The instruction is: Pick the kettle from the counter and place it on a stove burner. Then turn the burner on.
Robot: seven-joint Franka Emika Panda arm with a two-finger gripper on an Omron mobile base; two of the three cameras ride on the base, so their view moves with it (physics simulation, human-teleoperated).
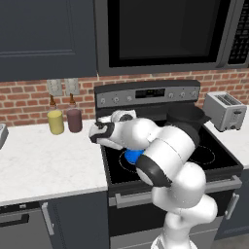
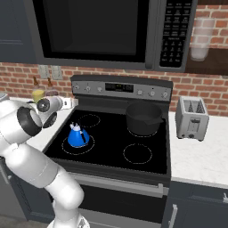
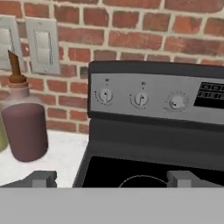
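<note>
As I checked the feeds, these items stood:
Kettle (image 2: 78, 135): sat upright inside the front-left stove burner (image 2: 67, 151) ring, off the worktop (image 1: 44, 160).
Pincer (image 3: 111, 178): fingers apart, holding nothing, facing the back panel.
Knobs (image 3: 141, 99): I judged the matching dial unclear; advised confirming it, then centring before turning.

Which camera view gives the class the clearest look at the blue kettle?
The right base view: the kettle stands whole on the front left stove burner, with knob and handle visible. In the left base view just a blue patch peeks from behind the arm.
</note>
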